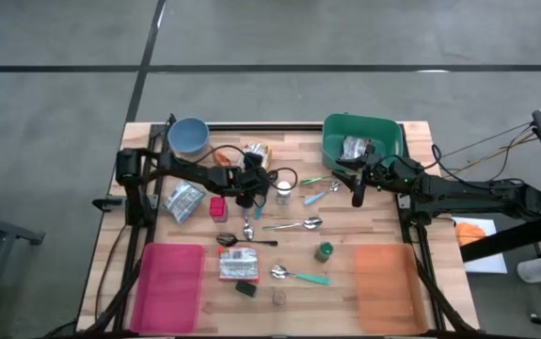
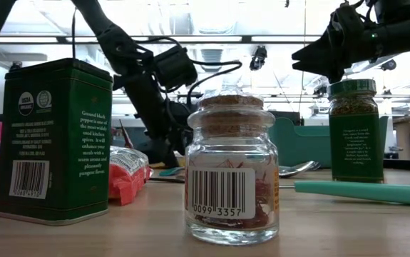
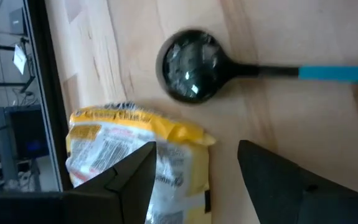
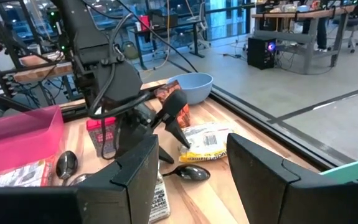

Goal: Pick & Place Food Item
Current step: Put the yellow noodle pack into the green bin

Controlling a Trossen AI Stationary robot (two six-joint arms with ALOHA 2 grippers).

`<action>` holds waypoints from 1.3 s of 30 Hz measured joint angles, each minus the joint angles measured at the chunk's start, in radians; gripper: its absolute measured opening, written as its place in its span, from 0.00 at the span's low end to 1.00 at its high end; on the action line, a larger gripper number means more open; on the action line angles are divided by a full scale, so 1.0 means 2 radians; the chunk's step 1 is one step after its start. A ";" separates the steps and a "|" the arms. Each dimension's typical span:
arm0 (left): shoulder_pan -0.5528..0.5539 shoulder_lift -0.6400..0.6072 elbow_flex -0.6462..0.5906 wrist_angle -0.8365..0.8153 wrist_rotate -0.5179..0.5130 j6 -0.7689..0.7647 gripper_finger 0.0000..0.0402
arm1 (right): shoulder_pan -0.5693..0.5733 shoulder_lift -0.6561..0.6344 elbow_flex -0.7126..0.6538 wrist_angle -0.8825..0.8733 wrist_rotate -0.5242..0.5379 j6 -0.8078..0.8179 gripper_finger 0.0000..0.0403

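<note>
A yellow and white food packet [image 3: 135, 152] lies flat on the wooden table [image 1: 373, 226], also seen as the packet [image 4: 207, 143] in the right wrist view and the packet [image 1: 282, 191] from above. My left gripper [image 3: 194, 171] hangs open just over it, slanting down. One finger [image 3: 132, 174] is in front of the packet and the other [image 3: 272, 174] is over bare wood beside it. My right gripper [image 4: 191, 168] waits open and level by the green bin [image 1: 362, 141], holding nothing. My left gripper stands over the packet's end [image 3: 185, 155], coming down at a slant from the table's left. One finger covers part of the packet. Whether a finger touches it I cannot tell.
A dark spoon with a teal handle [image 3: 191, 65] lies just beyond the packet. A blue bowl [image 1: 188, 137], a pink tray [image 1: 168, 282] and an orange tray [image 1: 383, 273] are here. Spoons, jars [image 2: 231, 171], a green tin [image 2: 51, 139] and packets crowd the middle.
</note>
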 joint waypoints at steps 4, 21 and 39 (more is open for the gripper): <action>0.001 -0.001 -0.001 -0.004 -0.023 0.001 0.58 | 0.000 0.001 0.000 -0.001 0.000 0.000 0.46; 0.019 0.009 -0.001 0.028 -0.007 0.000 0.58 | 0.000 0.003 0.000 -0.001 0.000 0.001 0.46; 0.021 0.012 0.000 0.026 0.002 -0.037 0.22 | 0.000 0.004 0.000 -0.003 0.000 0.000 0.46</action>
